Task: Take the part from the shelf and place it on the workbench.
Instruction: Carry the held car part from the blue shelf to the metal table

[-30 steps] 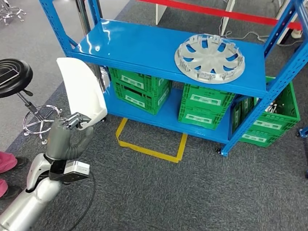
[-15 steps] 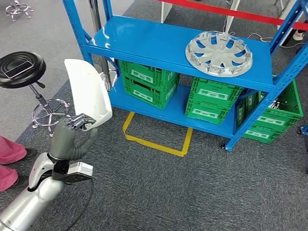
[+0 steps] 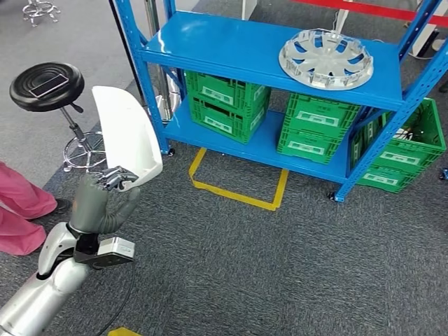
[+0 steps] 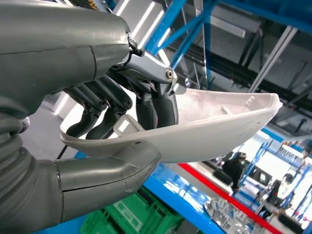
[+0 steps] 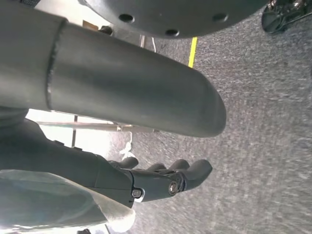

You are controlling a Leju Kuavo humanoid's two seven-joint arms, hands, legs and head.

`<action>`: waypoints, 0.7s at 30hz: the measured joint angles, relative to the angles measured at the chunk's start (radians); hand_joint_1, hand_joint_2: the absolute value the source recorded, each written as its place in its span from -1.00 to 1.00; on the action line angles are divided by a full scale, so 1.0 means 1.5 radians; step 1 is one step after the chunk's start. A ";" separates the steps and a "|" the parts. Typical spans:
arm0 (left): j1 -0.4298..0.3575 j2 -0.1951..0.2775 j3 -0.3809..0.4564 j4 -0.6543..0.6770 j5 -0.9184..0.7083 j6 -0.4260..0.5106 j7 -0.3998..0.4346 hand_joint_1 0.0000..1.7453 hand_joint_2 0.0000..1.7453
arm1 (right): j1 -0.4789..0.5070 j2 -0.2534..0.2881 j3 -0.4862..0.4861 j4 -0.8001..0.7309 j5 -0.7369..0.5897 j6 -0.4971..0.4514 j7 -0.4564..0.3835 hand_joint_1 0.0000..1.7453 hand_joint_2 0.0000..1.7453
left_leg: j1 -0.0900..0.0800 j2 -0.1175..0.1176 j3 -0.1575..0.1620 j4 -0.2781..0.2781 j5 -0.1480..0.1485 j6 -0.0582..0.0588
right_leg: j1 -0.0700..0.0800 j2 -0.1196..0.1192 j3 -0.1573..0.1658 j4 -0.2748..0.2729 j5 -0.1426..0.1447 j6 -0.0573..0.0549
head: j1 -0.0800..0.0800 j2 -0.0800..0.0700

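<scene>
White part [image 3: 126, 136] is clamped between left hand [image 3: 100, 203] thumb and fingers; right hand [image 5: 154, 180] holds nothing, fingers apart.

We note the left robot hand [image 4: 121, 126] pinching the white part [image 4: 206, 129], thumb under, dark fingers [image 4: 162, 105] over its rim.

We see the part [image 3: 126, 136], a smooth white curved plastic shell, narrower at its upper end and broadening towards its lower end. It stands nearly upright above the left hand [image 3: 100, 199], tilted a little, its lower edge pinched between the thumb below and the fingers [image 4: 158, 105] on its inner face. In the left wrist view the part [image 4: 221, 122] reaches well out past the fingertips, its hollow side showing a raised rim and small moulded tabs.
</scene>
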 joint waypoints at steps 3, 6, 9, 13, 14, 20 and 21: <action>-0.001 0.000 -0.001 0.001 0.000 -0.004 0.002 1.00 1.00 | 0.003 0.001 0.000 0.000 0.001 -0.001 0.001 -1.00 -1.00 | -0.004 0.002 -0.012 0.000 0.004 0.026 | -0.003 0.001 -0.010 0.007 0.005 0.010 | 0.000 0.000; -0.004 0.000 -0.004 0.001 0.003 -0.006 0.004 1.00 1.00 | 0.004 0.001 0.000 0.001 0.001 -0.001 0.002 -1.00 -1.00 | -0.006 0.006 -0.041 0.001 0.030 0.047 | -0.006 0.006 -0.033 0.080 -0.086 0.018 | 0.004 0.000; -0.005 0.000 -0.005 0.001 0.004 -0.007 0.005 1.00 1.00 | 0.003 0.001 0.000 0.001 0.001 -0.001 0.003 -1.00 -1.00 | -0.012 0.006 -0.077 0.002 0.059 0.051 | -0.007 0.007 -0.043 0.199 -0.140 0.018 | 0.005 0.000; -0.007 0.000 -0.006 0.001 0.004 -0.008 0.005 1.00 1.00 | 0.001 0.002 0.000 0.001 0.001 -0.001 0.003 -1.00 -1.00 | -0.017 0.005 -0.118 0.002 0.094 0.047 | -0.002 0.013 0.069 0.103 -0.091 0.000 | 0.005 0.000; -0.008 0.000 -0.005 0.001 0.004 -0.008 0.005 1.00 1.00 | 0.000 0.002 0.000 0.001 0.002 -0.001 0.003 -1.00 -1.00 | -0.017 0.004 -0.123 0.002 0.102 0.045 | 0.000 0.015 0.111 0.045 -0.102 -0.004 | 0.004 0.000; -0.006 0.001 -0.008 0.002 0.010 -0.011 0.005 1.00 1.00 | -0.001 0.002 0.000 0.001 0.002 -0.002 0.003 -1.00 -1.00 | -0.006 0.004 -0.142 0.009 0.089 0.025 | 0.011 0.010 0.140 -0.056 -0.088 -0.014 | 0.003 0.000; -0.006 0.001 -0.008 0.002 0.014 -0.014 0.005 1.00 1.00 | -0.001 0.002 -0.001 0.001 0.003 -0.002 0.003 -1.00 -1.00 | -0.006 0.004 -0.148 0.039 0.053 0.025 | 0.010 0.008 0.132 -0.056 -0.079 -0.017 | 0.002 0.000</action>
